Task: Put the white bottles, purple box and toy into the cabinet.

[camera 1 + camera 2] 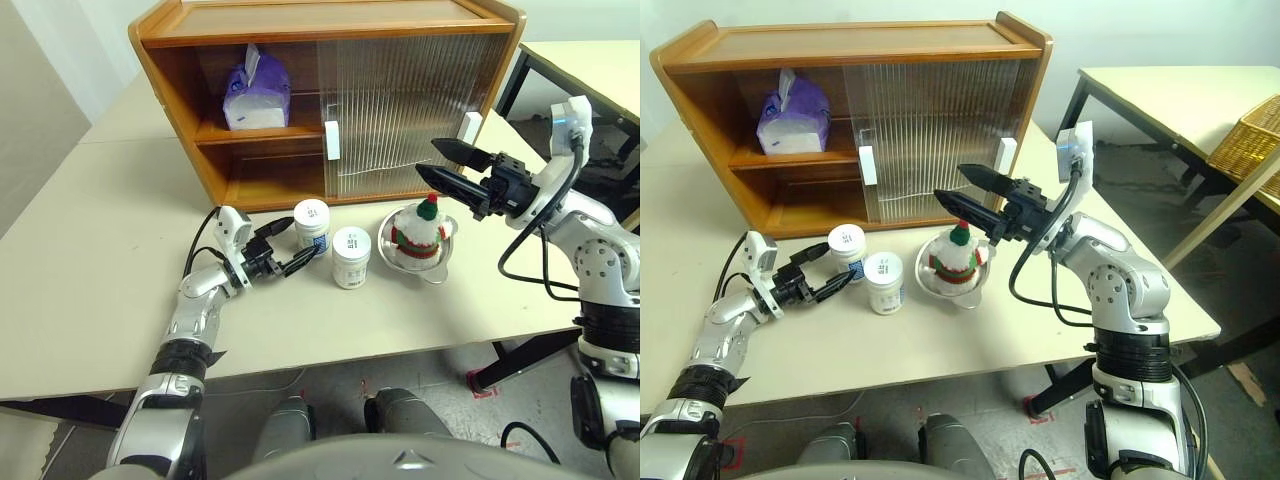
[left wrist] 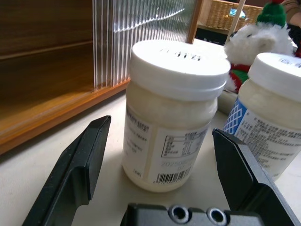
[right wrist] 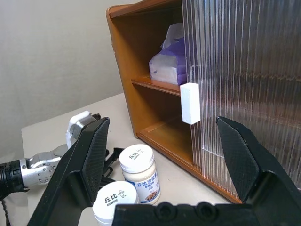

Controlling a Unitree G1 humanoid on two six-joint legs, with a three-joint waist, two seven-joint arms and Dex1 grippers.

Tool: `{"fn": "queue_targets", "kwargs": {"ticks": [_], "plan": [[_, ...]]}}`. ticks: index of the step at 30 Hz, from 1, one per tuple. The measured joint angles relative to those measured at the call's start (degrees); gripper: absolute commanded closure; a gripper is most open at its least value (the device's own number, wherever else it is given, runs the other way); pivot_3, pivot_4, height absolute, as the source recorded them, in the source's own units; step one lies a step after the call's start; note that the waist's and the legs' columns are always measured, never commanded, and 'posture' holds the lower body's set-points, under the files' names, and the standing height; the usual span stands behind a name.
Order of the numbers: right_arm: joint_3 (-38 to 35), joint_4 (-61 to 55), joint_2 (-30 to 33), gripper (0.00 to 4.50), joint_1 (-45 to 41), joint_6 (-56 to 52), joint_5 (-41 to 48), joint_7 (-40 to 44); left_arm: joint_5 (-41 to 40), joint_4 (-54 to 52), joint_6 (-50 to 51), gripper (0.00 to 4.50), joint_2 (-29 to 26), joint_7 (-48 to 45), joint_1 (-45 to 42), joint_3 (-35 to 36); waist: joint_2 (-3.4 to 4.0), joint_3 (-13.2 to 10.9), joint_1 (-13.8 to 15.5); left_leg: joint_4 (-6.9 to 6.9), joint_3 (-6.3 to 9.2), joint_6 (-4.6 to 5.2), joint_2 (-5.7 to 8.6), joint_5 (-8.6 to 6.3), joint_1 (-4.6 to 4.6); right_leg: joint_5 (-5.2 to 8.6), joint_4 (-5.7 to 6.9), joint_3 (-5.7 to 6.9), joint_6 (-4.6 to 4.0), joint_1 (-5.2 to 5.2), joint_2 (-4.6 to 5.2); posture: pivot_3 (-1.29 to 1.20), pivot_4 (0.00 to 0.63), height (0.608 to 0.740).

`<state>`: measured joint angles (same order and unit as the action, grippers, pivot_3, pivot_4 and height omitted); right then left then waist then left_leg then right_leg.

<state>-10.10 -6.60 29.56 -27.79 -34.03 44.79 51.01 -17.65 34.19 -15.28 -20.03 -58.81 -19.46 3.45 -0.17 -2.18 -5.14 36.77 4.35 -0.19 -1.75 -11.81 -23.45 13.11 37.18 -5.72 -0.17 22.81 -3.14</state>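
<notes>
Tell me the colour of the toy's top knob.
Red. The toy sits in the steel bowl; the knob shows best in the left eye view.

"KEWPIE" on front white bottle's lid (image 3: pixel 117 198).

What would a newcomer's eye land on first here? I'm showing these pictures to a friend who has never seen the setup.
Probably the big wooden cabinet at the back of the table, with a purple tissue pack on its upper shelf. Next, the fluffy toy sitting in a steel bowl in front of it, under the open right pincer. Then the open left pincer, its fingers either side of one of two white jars.
</notes>
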Motion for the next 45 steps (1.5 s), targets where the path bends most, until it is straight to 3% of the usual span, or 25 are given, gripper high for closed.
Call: {"fn": "queue_targets", "kwargs": {"ticks": [17, 23, 32, 45], "plan": [[0.0, -0.5, 0.1, 0.00, 0.3, -0.1, 0.3, -0.6, 2.3, 7.1, -2.8, 0.06, 2.4, 0.0, -4.2, -0.3, 0.00, 0.0, -0.5, 0.00, 0.00, 0.08, 0.16, 0.05, -0.02, 0.03, -0.02, -0.02, 0.20, -0.02, 0.02, -0.19, 0.040, 0.740], [0.0, -0.8, 0.1, 0.00, 0.6, -0.1, 0.3, -0.7, 2.2, 7.6, -3.0, 1.43, 2.7, 0.0, -4.4, -0.3, 0.00, 0.0, -0.7, 0.01, 0.01, 0.13, 0.25, 0.08, -0.04, 0.01, -0.03, -0.02, 0.29, -0.03, 0.04, -0.19, 0.040, 0.740], [0.0, -0.8, 0.1, 0.00, 0.6, -0.1, 0.3, -0.8, 1.8, 3.7, -1.1, 1.43, 1.4, 0.5, -2.1, 0.3, 0.00, 0.0, -1.3, 0.02, 0.02, 0.15, 0.28, 0.09, -0.09, 0.02, -0.08, -0.02, 0.32, -0.01, 0.03, -0.17, 0.040, 0.740], [0.0, -0.5, -0.7, 0.00, 0.6, 0.0, 0.3, -0.4, -1.4, -1.7, 9.4, 1.43, 0.9, 14.1, -7.3, 5.3, -0.02, 0.0, -1.0, 0.06, -0.01, 0.34, 0.45, 0.20, -0.15, -0.03, -0.10, -0.01, 0.43, -0.02, 0.04, -0.17, 0.031, 0.740]]}}
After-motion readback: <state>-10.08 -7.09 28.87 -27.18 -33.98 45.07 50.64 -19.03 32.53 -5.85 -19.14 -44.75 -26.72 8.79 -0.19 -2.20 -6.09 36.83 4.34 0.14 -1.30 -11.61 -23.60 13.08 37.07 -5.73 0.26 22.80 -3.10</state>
